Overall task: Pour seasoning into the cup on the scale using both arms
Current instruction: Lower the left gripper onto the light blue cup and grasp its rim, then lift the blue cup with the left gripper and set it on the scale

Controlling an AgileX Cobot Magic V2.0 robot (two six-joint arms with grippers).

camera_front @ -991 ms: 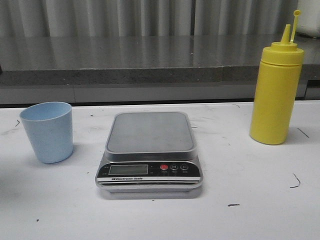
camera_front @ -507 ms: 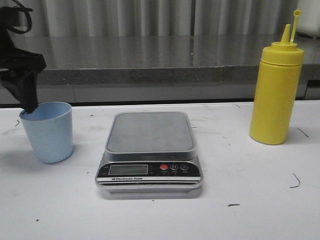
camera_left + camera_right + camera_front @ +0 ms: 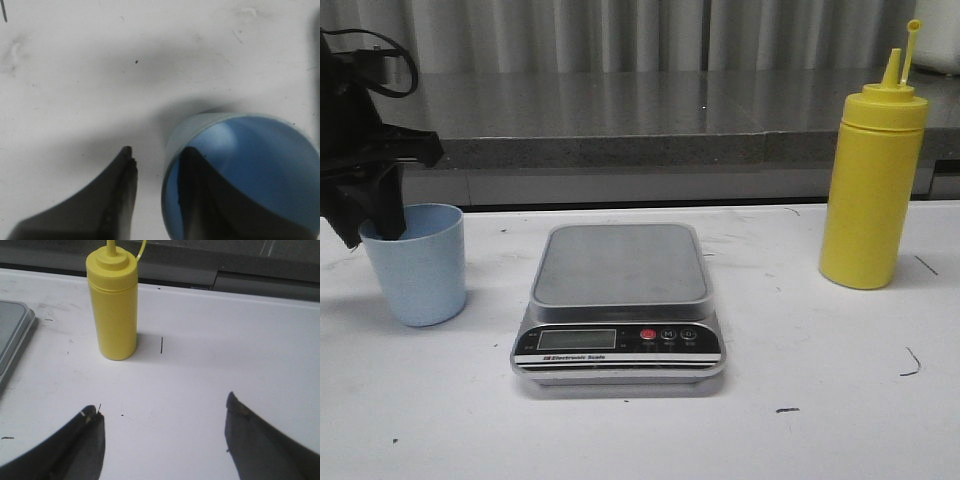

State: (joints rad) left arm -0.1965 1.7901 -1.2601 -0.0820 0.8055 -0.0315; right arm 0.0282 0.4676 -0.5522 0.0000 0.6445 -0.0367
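Observation:
The light blue cup stands on the white table at the left, beside the scale, not on it. My left gripper comes down over the cup's far left rim. In the left wrist view the left gripper is open and straddles the wall of the cup: one finger is inside, the other outside with a gap to the wall. The yellow seasoning bottle stands upright at the right. My right gripper is open and empty, short of the bottle.
A grey stone ledge runs along the back of the white table. The scale's platform edge shows in the right wrist view, to one side of the bottle. Small dark marks dot the table.
My left gripper came into the front view from the upper left and moved down and right, so one finger now dips inside the cup's rim. Cup, scale and bottle have not moved.

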